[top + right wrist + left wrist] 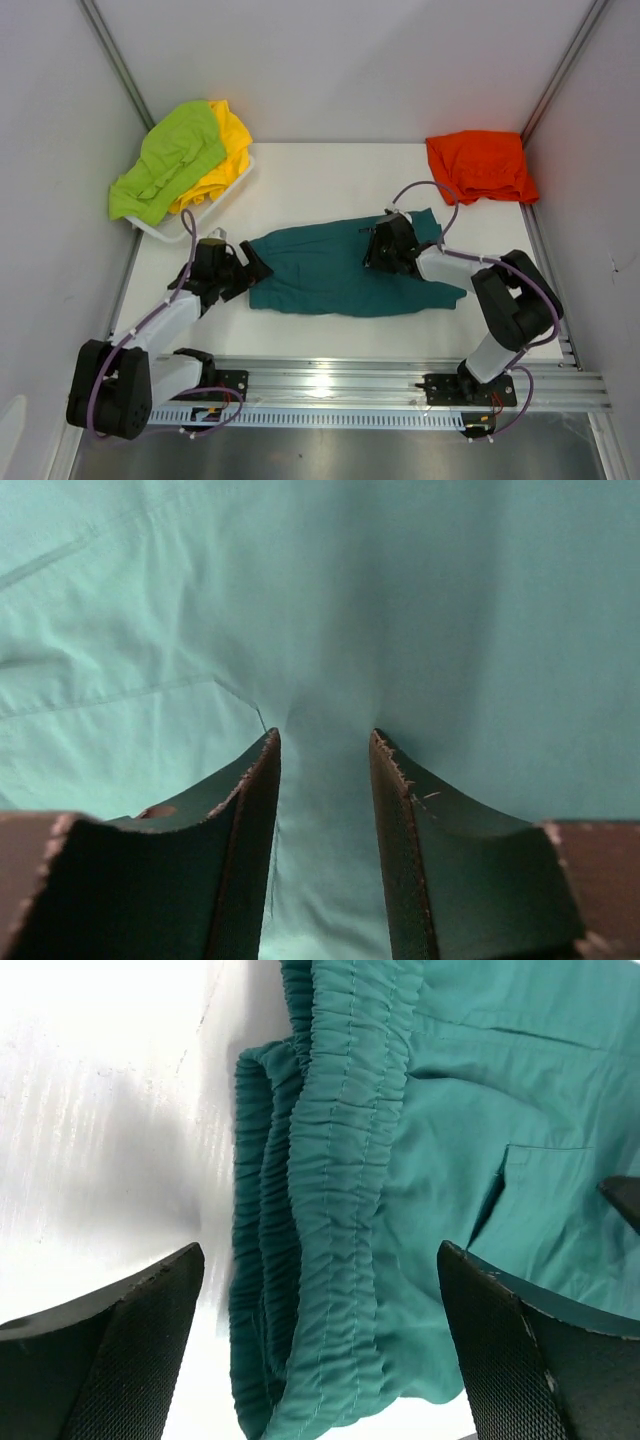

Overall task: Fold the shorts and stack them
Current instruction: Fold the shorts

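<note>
The teal green shorts (340, 270) lie spread flat across the middle of the white table. My left gripper (250, 268) is open at their left end, its jaws wide on either side of the gathered waistband (330, 1160). My right gripper (378, 245) is pressed down on the right part of the shorts. In the right wrist view its jaws (322, 735) stand part open over smooth, unpinched teal fabric (320, 600). Folded orange shorts (480, 165) lie at the back right. Lime green shorts (170, 160) and yellow shorts (232, 140) are piled at the back left.
A white basket (170, 232) under the lime and yellow shorts stands at the back left corner. White walls close in the table on three sides. A metal rail (400, 385) carrying the arm bases runs along the near edge.
</note>
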`<state>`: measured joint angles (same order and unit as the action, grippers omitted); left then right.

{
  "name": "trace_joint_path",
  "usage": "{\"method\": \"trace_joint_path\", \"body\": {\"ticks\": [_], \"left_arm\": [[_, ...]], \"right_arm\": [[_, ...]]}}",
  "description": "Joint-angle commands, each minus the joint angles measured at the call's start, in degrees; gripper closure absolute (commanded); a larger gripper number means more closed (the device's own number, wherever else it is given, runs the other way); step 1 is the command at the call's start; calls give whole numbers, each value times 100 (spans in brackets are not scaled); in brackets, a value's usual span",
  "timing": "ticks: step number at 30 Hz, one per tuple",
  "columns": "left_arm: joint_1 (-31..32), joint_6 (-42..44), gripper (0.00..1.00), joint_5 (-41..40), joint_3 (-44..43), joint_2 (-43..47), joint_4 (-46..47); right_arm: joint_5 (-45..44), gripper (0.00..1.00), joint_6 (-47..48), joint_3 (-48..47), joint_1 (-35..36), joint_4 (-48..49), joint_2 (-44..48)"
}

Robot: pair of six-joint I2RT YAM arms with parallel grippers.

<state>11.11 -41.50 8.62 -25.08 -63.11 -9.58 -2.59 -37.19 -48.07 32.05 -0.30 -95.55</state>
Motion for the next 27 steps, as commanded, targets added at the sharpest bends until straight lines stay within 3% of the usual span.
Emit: {"method": "trace_joint_path", "body": {"ticks": [1,5,9,23,27], "left_arm": [[-13,80,1,86,-59,317,-105],[-57,45,1,306,256,492,9],[-57,-139,1,658,662,380,614],[-57,-420,1,877,1488,19,2056],[-57,-465,1,904,1568,-52,2189]], "right_arm": [[-592,56,282,-534,362,-866,458],[-322,55,309,-966,802,-964,520],[170,55,318,-1142,1065,-447,309],[1629,56,45,-1591,1066,1258,-1307],[1894,57,-8,-1819,1119,1331,-1852]]}}
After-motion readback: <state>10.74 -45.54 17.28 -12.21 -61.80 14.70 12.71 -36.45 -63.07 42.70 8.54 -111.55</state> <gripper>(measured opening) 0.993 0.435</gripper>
